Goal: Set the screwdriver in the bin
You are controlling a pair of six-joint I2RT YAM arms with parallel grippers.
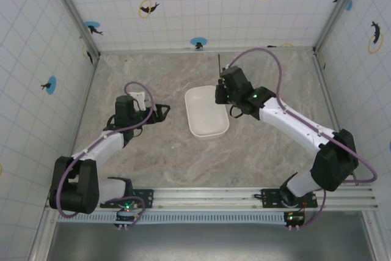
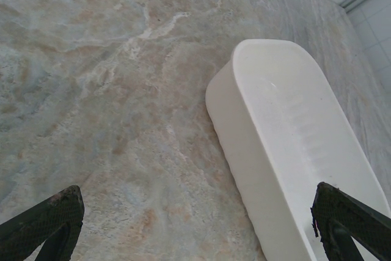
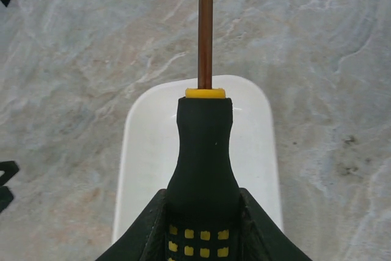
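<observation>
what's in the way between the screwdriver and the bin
Nothing visible. The right gripper holds the screwdriver by its handle over the bin, with the shaft pointing past the bin's far end and no object between them.

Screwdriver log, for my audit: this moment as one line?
right gripper: shut on screwdriver | screwdriver: held over bin, not released | left gripper: open, beside bin
</observation>
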